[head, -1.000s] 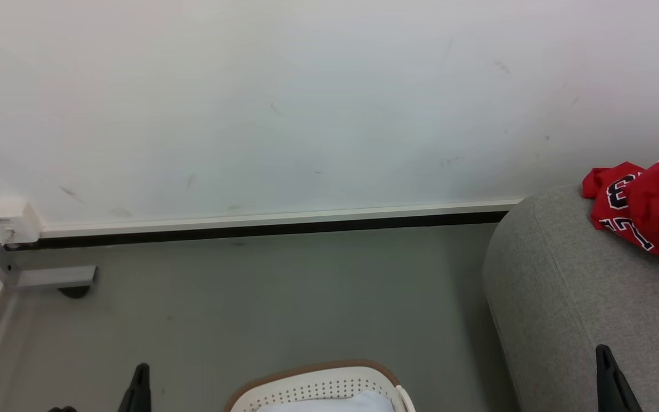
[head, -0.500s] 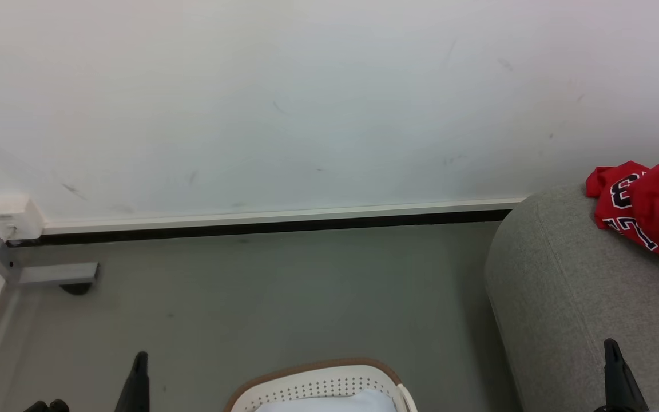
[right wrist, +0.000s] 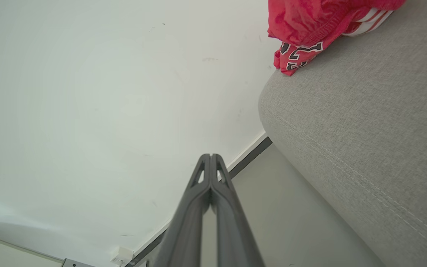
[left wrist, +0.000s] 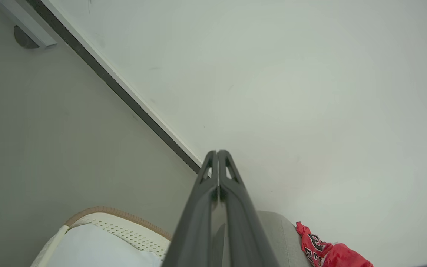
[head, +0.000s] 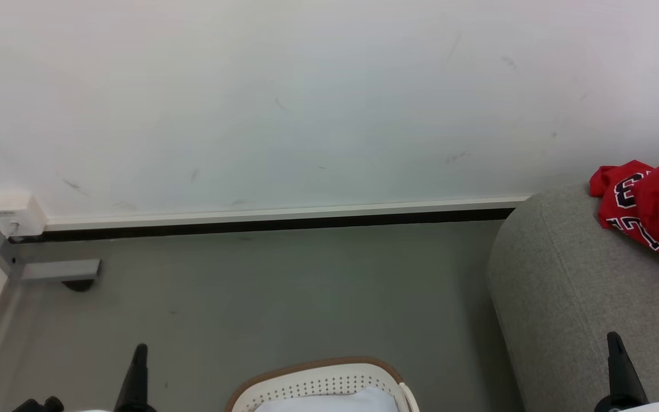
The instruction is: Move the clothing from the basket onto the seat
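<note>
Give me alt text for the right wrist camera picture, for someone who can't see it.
The right gripper, fingers shut together and holding nothing, points toward a white wall. To its right, the grey seat carries crumpled red clothing at the picture's top.

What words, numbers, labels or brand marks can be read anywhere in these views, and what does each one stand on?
Bright red jersey on the light-grey fabric seat: black, white-edged characters, crumpled and cut off by folds; no whole word or number can be read.
Cream-white perforated plastic basket: no text visible.
Small white wall box: too small to read any marking.
</note>
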